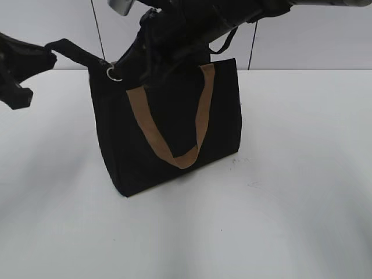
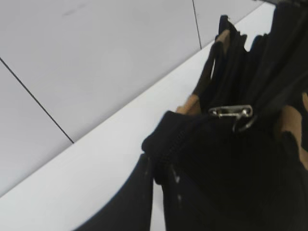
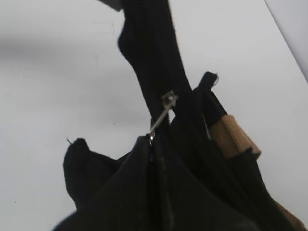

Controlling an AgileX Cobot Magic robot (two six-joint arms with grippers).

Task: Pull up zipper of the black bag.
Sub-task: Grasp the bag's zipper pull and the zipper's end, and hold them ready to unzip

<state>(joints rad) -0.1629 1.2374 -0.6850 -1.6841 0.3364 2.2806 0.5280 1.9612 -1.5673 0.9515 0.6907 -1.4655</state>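
The black bag [image 1: 224, 116] stands upright mid-table with a tan handle [image 1: 197, 128] hanging down its front. The zipper's silver ring pull [image 1: 113, 74] sits at the bag's top left corner. My left gripper [image 1: 40, 58] is shut on the black fabric tab at the zip's end and holds it stretched out to the left; the left wrist view shows the jaws [image 2: 156, 163] on that tab, with the pull [image 2: 231, 111] beyond. My right gripper [image 1: 125, 61] reaches across the bag top. In the right wrist view its jaws [image 3: 151, 144] are shut on the pull [image 3: 163, 113].
The bag stands on a white table [image 1: 290, 221]. A pale panelled wall [image 1: 302, 40] with dark seams runs behind it. The right arm [image 1: 232, 14] crosses above the bag from the upper right.
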